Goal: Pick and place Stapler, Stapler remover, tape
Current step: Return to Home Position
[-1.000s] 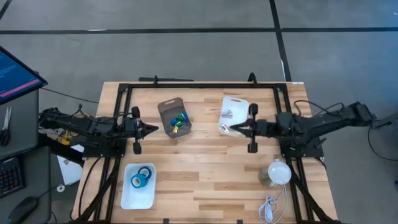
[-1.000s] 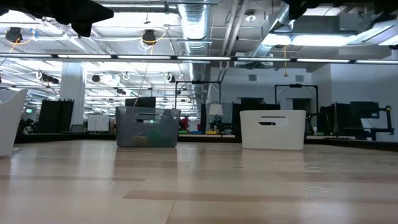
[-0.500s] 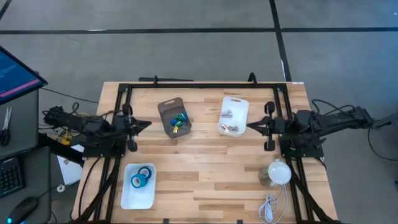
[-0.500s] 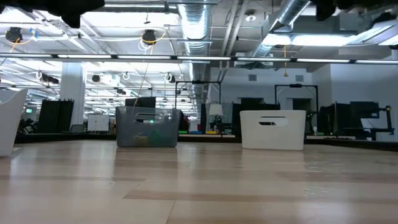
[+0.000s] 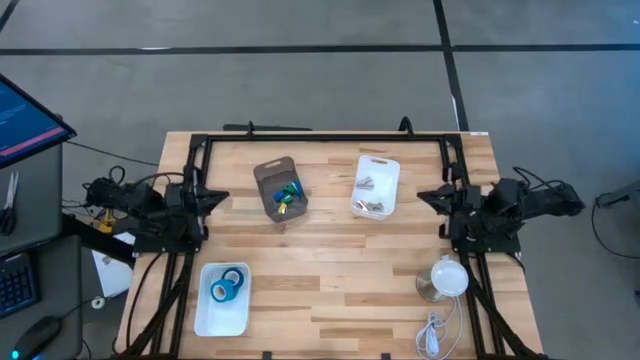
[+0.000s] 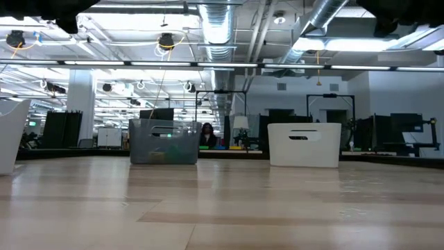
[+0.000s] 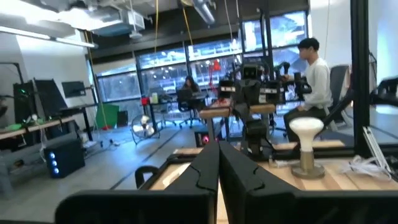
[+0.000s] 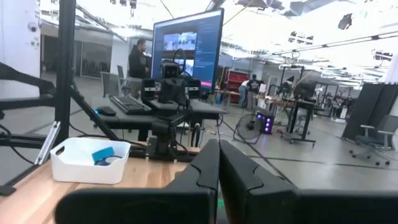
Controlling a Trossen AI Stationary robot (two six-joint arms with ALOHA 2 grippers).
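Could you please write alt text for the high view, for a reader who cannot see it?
Overhead, both arms sit folded at opposite table edges, left gripper and right gripper shut and empty. Between them stand a dark bin of coloured staplers and a white bin; a second white bin holds blue tape.

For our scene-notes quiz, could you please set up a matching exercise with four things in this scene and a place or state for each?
Things: 1 tape rolls; 2 dark bin; 3 lamp; 4 left hand.
Places: A holding small colourful staplers; B lower-right of the table, from above; C in the lower-left white bin; D shut, at the table's left edge.
Pairs: 1-C, 2-A, 3-B, 4-D.
The right hand is shut at the right edge.
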